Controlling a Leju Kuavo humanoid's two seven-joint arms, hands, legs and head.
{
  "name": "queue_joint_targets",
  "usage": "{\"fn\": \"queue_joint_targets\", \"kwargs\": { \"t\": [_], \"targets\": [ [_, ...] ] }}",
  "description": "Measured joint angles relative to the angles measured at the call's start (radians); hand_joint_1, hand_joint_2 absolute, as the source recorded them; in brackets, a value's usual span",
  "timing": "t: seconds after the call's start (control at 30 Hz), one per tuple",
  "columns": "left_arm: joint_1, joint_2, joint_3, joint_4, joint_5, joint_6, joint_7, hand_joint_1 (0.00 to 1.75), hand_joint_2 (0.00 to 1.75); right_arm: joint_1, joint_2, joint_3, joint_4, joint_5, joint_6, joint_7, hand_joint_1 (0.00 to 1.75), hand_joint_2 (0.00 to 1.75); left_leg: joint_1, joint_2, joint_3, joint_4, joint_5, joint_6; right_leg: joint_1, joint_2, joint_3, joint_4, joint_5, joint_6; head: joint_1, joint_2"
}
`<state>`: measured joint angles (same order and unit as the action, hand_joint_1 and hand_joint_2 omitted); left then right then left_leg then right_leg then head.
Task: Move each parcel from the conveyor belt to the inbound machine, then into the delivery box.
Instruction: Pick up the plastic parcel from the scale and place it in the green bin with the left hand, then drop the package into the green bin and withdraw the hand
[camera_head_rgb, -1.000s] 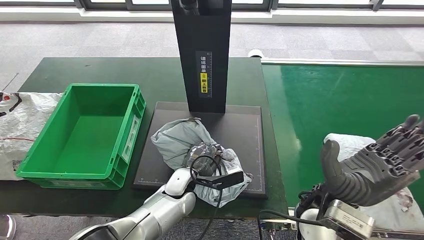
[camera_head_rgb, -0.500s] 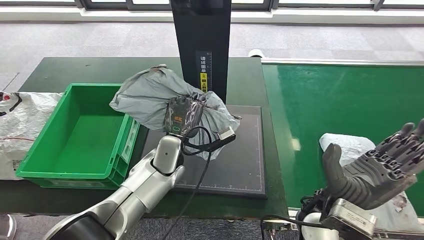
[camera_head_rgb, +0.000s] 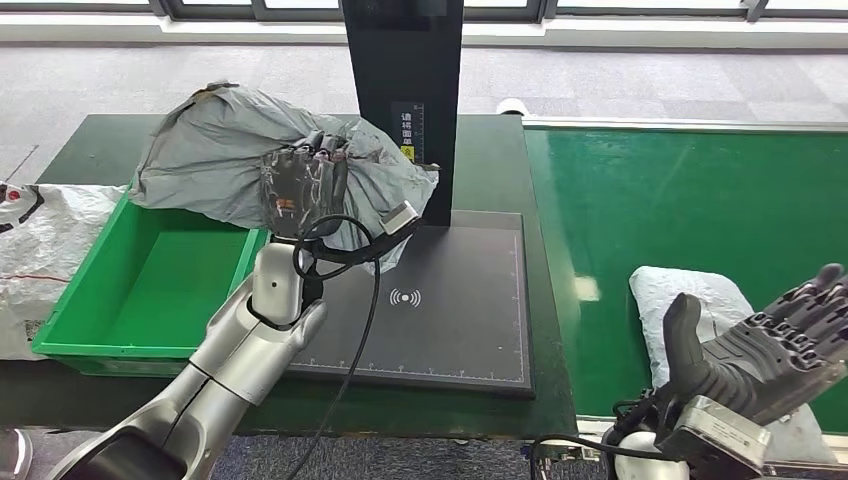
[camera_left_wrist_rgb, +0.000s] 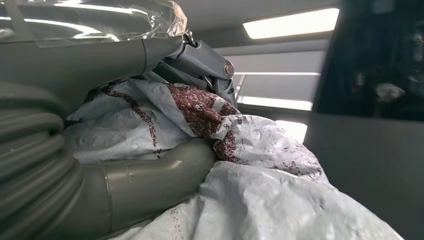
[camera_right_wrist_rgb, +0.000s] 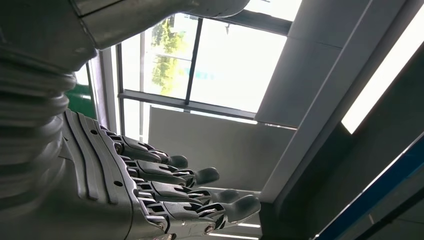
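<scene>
From the head view, the robot's left hand gripped a crumpled grey parcel and held it raised in the air, above the far right corner of a green delivery box and just left of a tall black scanner column. In the left wrist view the same grey parcel was bunched tightly against the left hand, with dark red print on its wrinkled plastic. Below and to the right of the raised parcel lay the flat black pad of the inbound machine, marked with a small white wireless symbol. The box and the machine sat side by side on a dark green bench. To the right ran the brighter green conveyor belt, and a white parcel lay on its near end. The right hand hovered near that white parcel, fingers spread and holding nothing; the right wrist view showed the right hand with fingers extended and apart. A white sack lay left of the box.
</scene>
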<state>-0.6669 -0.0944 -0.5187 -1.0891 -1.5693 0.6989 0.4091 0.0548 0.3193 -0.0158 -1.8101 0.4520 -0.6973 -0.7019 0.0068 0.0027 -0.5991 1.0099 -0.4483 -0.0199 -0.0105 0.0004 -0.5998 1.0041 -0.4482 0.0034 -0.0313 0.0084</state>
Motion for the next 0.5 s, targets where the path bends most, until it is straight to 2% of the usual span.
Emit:
{"fn": "queue_joint_targets", "kwargs": {
  "t": [0.17, 0.37, 0.5],
  "targets": [
    [0.05, 0.015, 0.12, -0.079, 0.022, 0.0, -0.08, 1.75, 1.75, 0.0, 0.0, -0.001, 0.0, -0.003, 0.0, 0.0, 0.0, 1.75, 0.0, 0.001, 0.0, 0.0, 0.0, 0.0, 0.0, 0.001, 0.0, 0.0, 0.0, 0.0, 0.0, 0.0],
    [0.134, 0.003, 0.404, -0.186, 0.083, 0.0, -0.29, 1.75, 1.75, 0.009, 0.0, -0.001, 0.0, -0.002, 0.0, 0.0, 0.0, 1.75, 0.0, 0.002, 0.0, 0.0, 0.0, 0.0, 0.001, 0.002, -0.001, 0.0, -0.001, -0.001, 0.0, 0.0],
    [0.158, -0.039, 0.601, -0.235, 0.107, 0.0, -0.442, 1.75, 1.75, 0.011, 0.0, -0.001, 0.0, -0.002, 0.0, -0.001, 0.0, 1.75, 0.0, 0.002, 0.0, 0.0, 0.0, 0.0, 0.001, 0.002, -0.001, 0.0, -0.001, -0.001, 0.0, 0.0]
  ]
}}
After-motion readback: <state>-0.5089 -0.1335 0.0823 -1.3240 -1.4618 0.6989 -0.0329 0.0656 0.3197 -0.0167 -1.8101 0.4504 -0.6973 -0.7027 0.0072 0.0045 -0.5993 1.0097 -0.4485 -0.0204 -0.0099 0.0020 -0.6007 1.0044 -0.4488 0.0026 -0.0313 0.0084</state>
